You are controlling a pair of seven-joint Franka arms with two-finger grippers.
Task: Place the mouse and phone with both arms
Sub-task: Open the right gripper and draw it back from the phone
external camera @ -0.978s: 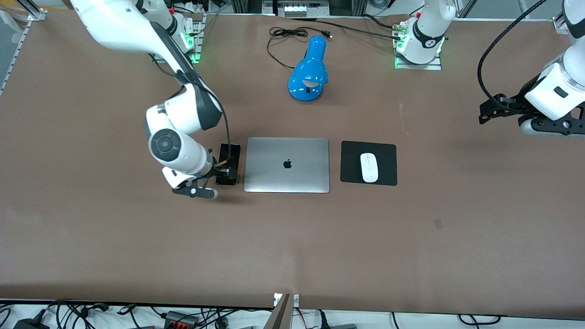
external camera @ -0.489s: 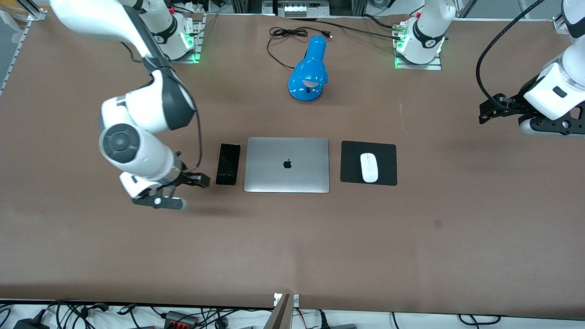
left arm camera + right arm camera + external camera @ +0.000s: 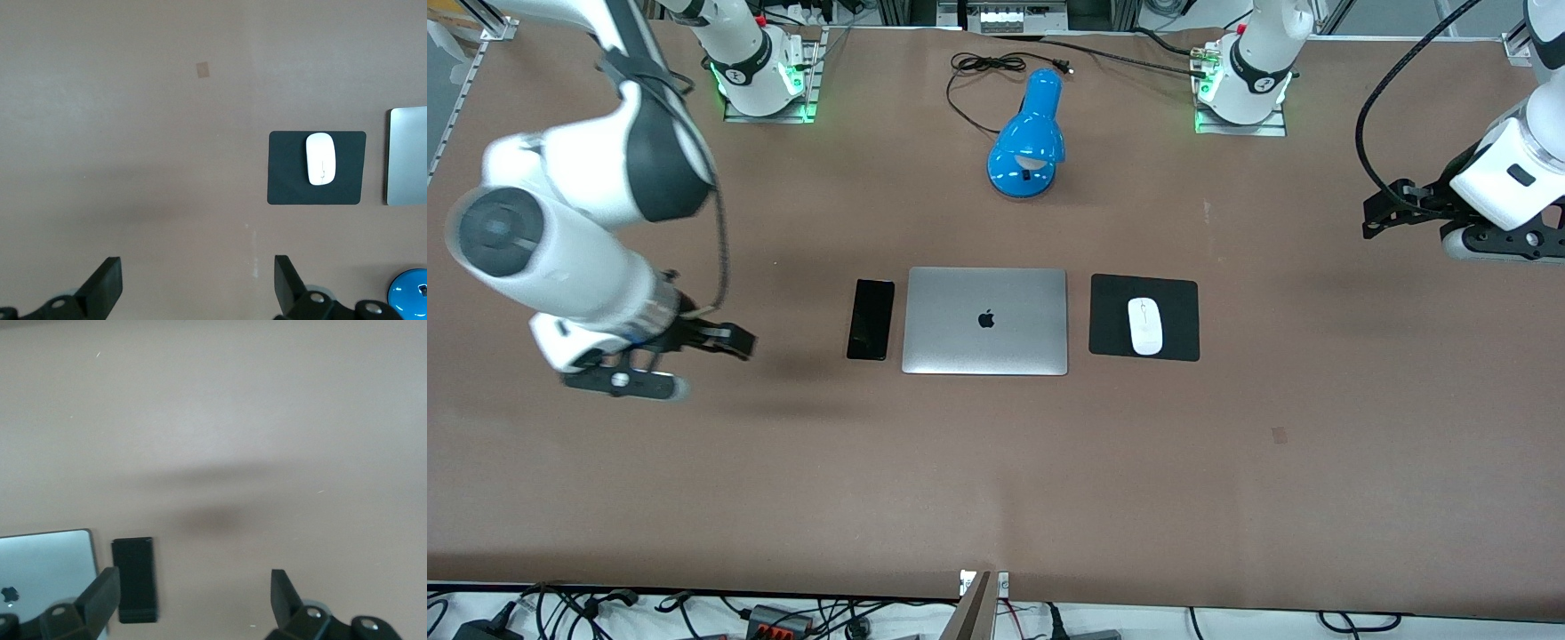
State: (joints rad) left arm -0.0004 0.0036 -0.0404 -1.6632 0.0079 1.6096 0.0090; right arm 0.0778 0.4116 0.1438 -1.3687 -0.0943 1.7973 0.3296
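Backing off the phone [image 3: 871, 319], the right gripper [image 3: 734, 342] hangs wide open, empty; left gripper [image 3: 1383, 216] waits spread, empty; mouse [image 3: 1144, 325] on pad [image 3: 1183, 307] beside laptop [image 3: 985, 320].

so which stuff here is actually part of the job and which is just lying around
Part of the job:
- mouse, on the black pad
- phone, beside the laptop
- right gripper, fingers open
- left gripper, fingers open

Just lying about:
- laptop
- black pad
- blue lamp

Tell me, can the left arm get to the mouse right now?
Probably yes. The mouse lies bare on its black pad, nothing on top. The left hand hangs open over bare table toward its own end, with nothing standing between. The laptop sits clear beside the pad.
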